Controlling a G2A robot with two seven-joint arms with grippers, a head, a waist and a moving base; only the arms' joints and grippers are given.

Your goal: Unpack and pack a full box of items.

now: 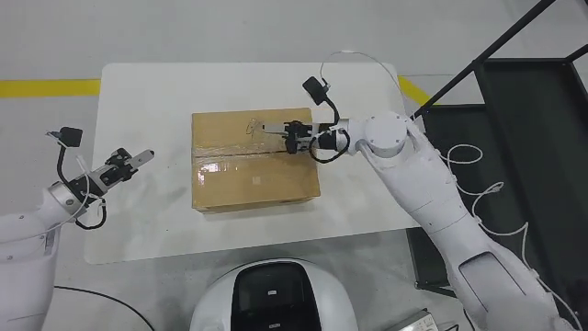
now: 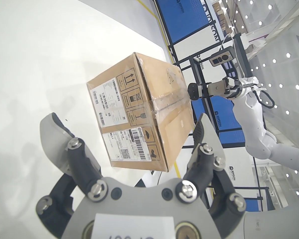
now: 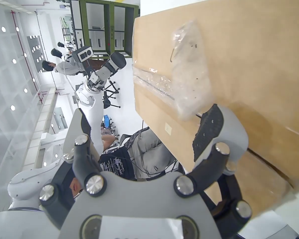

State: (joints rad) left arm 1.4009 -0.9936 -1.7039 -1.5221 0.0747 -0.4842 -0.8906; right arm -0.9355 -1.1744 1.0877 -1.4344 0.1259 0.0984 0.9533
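Observation:
A shut cardboard box point(image 1: 255, 161) stands in the middle of the white table point(image 1: 147, 92), its top seam sealed with clear tape point(image 3: 152, 83). A crumpled strip of clear tape point(image 3: 190, 68) lies loose on the top flap. My right gripper point(image 1: 273, 130) hovers open over the far half of the box top point(image 3: 251, 50), and one of its fingers point(image 3: 209, 128) sits just by the crumpled tape. My left gripper point(image 1: 138, 158) stands open over the table, to the left of the box and apart from it, facing the labelled side point(image 2: 122, 123). The right gripper point(image 2: 193, 91) appears beyond the box top.
A black metal rack point(image 1: 514, 165) stands close against the table's right edge. Bare table surface lies on the left side and along the far edge. A yellow floor line point(image 1: 46, 86) runs behind the table.

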